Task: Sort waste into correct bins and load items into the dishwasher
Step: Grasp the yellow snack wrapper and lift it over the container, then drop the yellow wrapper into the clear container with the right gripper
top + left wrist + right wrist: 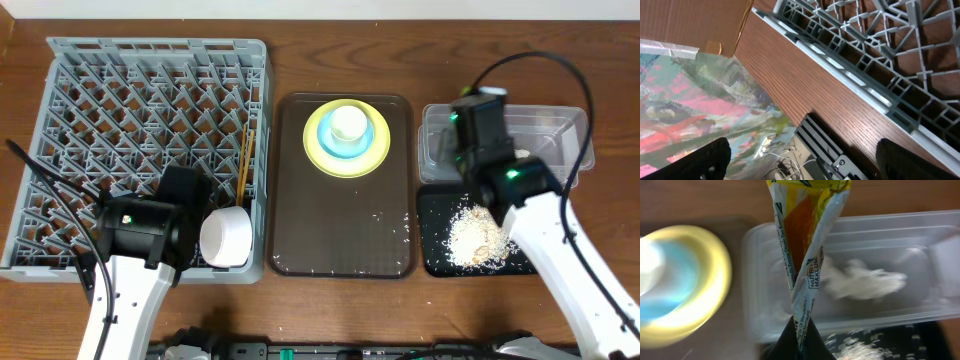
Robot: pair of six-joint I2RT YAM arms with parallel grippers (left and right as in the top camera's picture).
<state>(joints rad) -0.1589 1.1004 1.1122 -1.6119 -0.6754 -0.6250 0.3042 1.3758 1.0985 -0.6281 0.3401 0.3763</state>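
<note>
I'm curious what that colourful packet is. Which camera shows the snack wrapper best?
The right wrist view: the snack wrapper is close and sharp, pinched in the right gripper over the clear tub. Overhead, that gripper hides it. The left wrist view shows the dish rack and table, no wrapper.

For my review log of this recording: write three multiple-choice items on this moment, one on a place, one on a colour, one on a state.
1. Where do the crumbs lie?
A. black tray
B. clear tub
C. rack

2. What colour is the plate?
A. white
B. yellow
C. blue

3. The right gripper is:
A. open and empty
B. shut on the wrapper
C. shut on the tissue

Key:
1 A, the pale pile sits on the black tray.
2 B, a yellow rim shows around the stacked dishes.
3 B, the wrapper's end is pinched in the right wrist view.
</note>
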